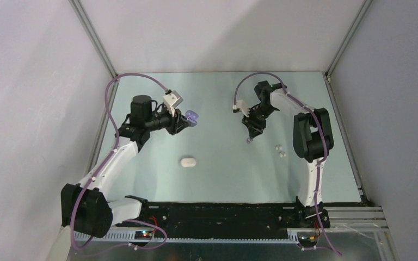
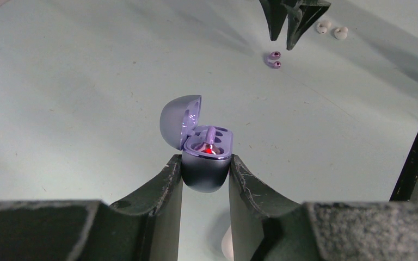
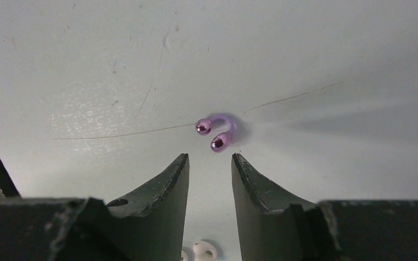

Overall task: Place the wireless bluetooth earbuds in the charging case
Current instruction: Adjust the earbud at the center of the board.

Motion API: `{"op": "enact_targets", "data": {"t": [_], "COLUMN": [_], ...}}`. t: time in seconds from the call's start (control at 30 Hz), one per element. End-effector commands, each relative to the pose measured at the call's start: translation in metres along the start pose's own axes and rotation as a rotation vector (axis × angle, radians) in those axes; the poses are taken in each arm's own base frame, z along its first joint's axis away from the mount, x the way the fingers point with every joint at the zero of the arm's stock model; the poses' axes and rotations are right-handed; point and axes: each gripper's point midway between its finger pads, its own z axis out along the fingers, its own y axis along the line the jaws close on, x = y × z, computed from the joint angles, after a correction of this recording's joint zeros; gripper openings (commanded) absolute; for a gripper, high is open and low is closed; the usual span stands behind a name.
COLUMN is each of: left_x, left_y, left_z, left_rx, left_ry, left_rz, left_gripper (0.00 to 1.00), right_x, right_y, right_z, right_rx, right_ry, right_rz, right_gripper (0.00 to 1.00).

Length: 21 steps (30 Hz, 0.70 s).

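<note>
Open path from my right gripper [image 3: 209,156] to purple earbud [image 3: 219,142] just ahead; white earbuds [image 1: 278,147] near its side, purple case [image 1: 192,117] well apart.

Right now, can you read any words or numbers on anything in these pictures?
None. No words, numbers or signs show on the purple case, the white case, the purple bud or the white buds. The only mark is a red light inside the purple case.

Left hand [image 2: 205,163] clamped; right hand [image 3: 209,157] parted, pointing down.
</note>
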Motion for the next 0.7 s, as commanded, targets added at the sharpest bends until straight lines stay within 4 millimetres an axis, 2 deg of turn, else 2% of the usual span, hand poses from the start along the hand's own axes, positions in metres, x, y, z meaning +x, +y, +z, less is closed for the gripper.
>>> {"op": "enact_targets", "data": {"t": [0.0,0.3,0.67], "left_x": [-0.02,-0.019,-0.017], "left_y": [0.005,0.005,0.006], "left_z": [-0.003,-0.007,-0.006], "left_rx": [-0.014,-0.019,-0.023], "left_ry": [-0.043,-0.034,-0.03], "left_rz": [0.06,0.067,0.065], "left_gripper": [0.0,0.0,0.0], "right_x": [-0.011,-0.009,0.015], "right_y": [0.003,-0.014,-0.005], "right_z": [-0.002,0.015,0.025], "right_rx": [-0.047,-0.074,-0.13], "right_ry": [-0.002,0.068,0.164], "right_rz": [-0.067,-0.172,-0.164], "right_gripper": [0.4,0.38,0.36]}}
